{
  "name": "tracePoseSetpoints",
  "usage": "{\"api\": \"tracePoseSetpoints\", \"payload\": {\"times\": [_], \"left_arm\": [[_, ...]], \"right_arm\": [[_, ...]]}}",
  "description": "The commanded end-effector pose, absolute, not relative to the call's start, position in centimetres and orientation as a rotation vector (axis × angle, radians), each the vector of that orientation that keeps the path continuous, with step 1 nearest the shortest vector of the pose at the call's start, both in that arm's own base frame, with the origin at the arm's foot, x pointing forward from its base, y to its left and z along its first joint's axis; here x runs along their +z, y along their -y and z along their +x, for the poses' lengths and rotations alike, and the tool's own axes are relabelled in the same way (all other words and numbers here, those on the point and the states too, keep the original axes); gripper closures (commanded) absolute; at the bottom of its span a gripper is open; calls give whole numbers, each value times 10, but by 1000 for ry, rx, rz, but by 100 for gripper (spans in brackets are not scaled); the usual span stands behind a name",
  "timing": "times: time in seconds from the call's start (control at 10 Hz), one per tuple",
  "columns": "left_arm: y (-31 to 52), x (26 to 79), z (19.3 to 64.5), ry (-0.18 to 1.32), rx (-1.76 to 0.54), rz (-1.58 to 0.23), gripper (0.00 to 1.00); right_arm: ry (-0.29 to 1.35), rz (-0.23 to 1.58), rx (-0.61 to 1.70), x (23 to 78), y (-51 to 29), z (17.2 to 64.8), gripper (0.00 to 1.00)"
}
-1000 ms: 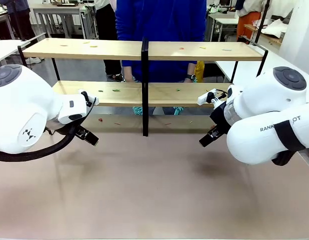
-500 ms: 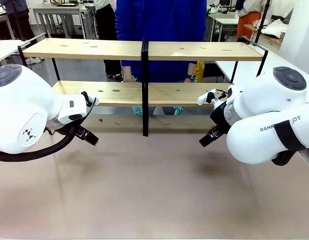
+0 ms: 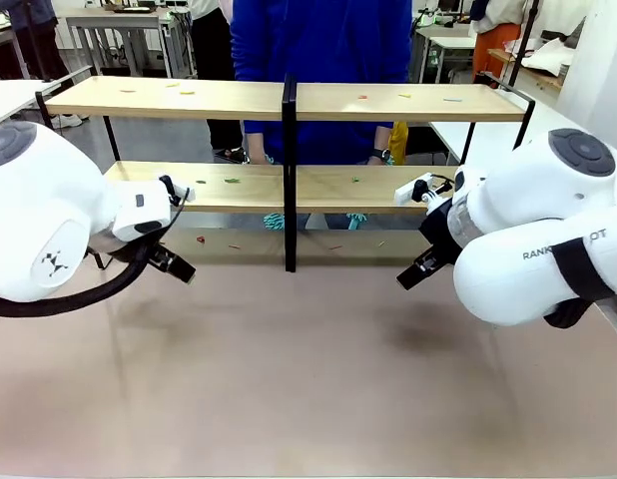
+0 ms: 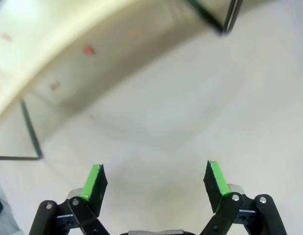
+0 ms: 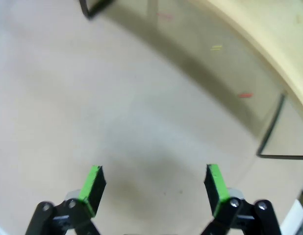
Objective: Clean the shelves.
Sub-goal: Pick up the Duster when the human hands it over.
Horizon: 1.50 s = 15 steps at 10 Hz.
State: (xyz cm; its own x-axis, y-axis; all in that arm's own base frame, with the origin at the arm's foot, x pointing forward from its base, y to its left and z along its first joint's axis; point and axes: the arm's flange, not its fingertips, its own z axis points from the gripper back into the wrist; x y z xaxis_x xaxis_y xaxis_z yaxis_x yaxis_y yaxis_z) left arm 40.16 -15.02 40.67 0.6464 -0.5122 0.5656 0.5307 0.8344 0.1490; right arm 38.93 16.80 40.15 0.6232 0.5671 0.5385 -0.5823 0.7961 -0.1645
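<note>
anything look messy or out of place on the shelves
Yes. Small coloured scraps lie scattered over both boards of the shelves and on the tabletop beneath the lower board. Nothing looks tilted or broken.

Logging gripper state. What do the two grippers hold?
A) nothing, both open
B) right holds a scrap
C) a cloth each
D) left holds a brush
A: the left gripper and right gripper each have their jaws wide apart, with bare table showing between them.
</note>
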Motion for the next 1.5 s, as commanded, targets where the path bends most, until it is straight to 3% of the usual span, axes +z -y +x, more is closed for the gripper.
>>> {"api": "tracePoseSetpoints", "payload": {"times": [0.0, 0.2, 0.3, 0.4, 0.5, 0.6, 0.9, 1.2, 1.4], "left_arm": [[112, 487, 288, 782, -646, -92, 0], [83, 534, 185, 959, -744, -107, 0], [81, 535, 168, 972, -711, -132, 0], [146, 569, 326, 902, -678, -83, 0], [146, 569, 326, 902, -678, -83, 0], [128, 622, 268, 974, -702, -101, 0], [93, 646, 255, 1085, -420, -156, 0], [104, 657, 239, 1236, -300, -180, 0], [106, 656, 241, 1213, -285, -172, 0]], "right_arm": [[727, 45, 645, 502, -127, 308, 0], [878, 48, 589, 573, -94, 237, 0], [993, -2, 618, 581, -95, 214, 0], [823, 41, 615, 566, -130, 319, 0], [917, 35, 610, 613, -115, 279, 0], [934, 89, 599, 609, -127, 288, 0], [908, 209, 508, 642, -116, 277, 0], [952, 174, 426, 656, -139, 264, 0], [960, 204, 408, 658, -138, 266, 0]]}}
